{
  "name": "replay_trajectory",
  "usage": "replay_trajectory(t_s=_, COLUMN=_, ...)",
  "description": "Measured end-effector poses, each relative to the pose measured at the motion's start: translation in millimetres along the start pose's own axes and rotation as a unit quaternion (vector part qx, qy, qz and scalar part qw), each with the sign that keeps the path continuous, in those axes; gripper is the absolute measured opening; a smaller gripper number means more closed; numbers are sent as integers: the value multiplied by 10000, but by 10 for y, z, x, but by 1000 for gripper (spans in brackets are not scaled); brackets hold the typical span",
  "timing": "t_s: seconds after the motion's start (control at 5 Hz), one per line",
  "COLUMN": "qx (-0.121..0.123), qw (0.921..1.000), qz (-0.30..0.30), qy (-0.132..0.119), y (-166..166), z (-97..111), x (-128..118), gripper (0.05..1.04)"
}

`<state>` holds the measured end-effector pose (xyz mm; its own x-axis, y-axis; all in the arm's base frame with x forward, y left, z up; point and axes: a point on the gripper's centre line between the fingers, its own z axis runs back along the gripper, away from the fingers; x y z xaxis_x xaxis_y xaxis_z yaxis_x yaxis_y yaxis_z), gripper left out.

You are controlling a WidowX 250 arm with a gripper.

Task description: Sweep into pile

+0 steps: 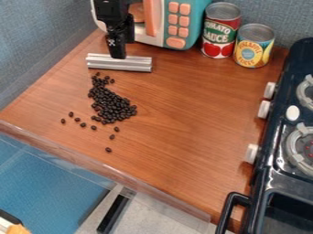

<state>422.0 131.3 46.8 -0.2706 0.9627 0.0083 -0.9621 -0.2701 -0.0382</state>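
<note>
At the upper left of the wooden counter, the black gripper [117,54] hangs down over a silver metal bar [119,62], which lies crosswise at its lower end; whether it holds the bar tightly cannot be made out. Just below the bar, toward the front, black beans [111,104] form an elongated heap that is narrow near the bar and wider lower down. Several single beans [83,124] lie scattered to the left of the heap and in front of it, one of them nearest the counter's front edge.
A toy microwave [203,18] stands behind the gripper, with a red can [220,34] and a yellow-blue can [253,47] to its right. A dark toy stove [269,183] borders the counter's right side. The counter's front edge [110,169] runs diagonally with a clear strip along it.
</note>
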Motion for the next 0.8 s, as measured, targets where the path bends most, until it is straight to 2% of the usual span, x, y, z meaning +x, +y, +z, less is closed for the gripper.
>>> replay_trajectory(t_s=0.2, qx=291, qw=9996, qz=26, qy=21, y=70, z=-232, x=-8, gripper=1001)
replay_trajectory(t_s=0.4, qx=329, qw=9993, qz=149, qy=40, y=80, z=-245, x=-15, gripper=1001)
replay_trajectory(t_s=0.6, qx=375, qw=9991, qz=184, qy=54, y=92, z=-254, x=-14, gripper=952)
replay_trajectory(t_s=0.8, qx=443, qw=9989, qz=113, qy=116, y=98, z=-319, x=-40, gripper=671)
